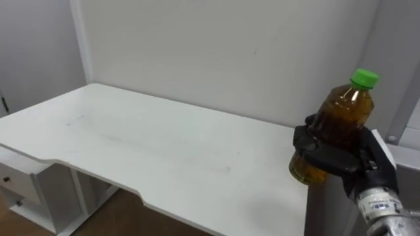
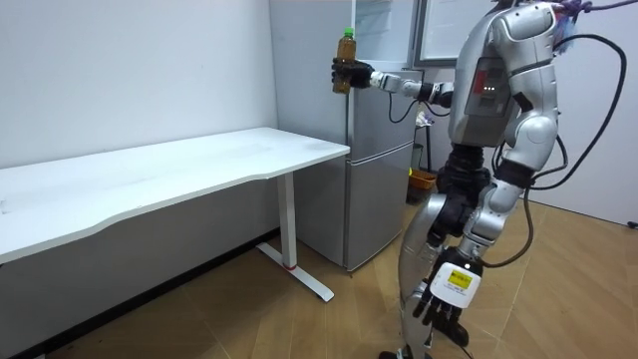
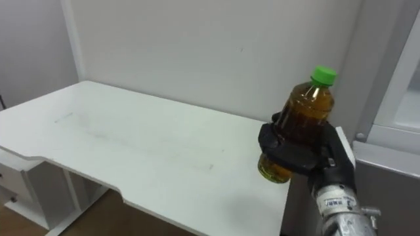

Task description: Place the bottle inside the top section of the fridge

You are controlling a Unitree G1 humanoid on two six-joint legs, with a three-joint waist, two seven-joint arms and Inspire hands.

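Up in the air, the right hand holds the bottle. Its dark fingers are curled tight round the lower half of the bottle. The bottle is full of brown drink and has a green cap on top. It leans a little, with the cap tipped to the robot's right. It touches nothing but the hand.

Below the bottle and off to the left lies the white surface. The bottle hangs over its right end, well above it. Under the surface's left end sits a white drawer box. Behind the surface is a plain white wall.

From the room view, the robot stands on the wooden floor just beside a tall grey fridge. The fridge stands right next to the end of the surface. The robot's right arm reaches out straight toward the room view's left. It holds the bottle high, up by the top part of the fridge. I cannot tell if the top door is open.

The left hand hangs low beside the robot's leg. Its fingers hang loose and hold nothing.
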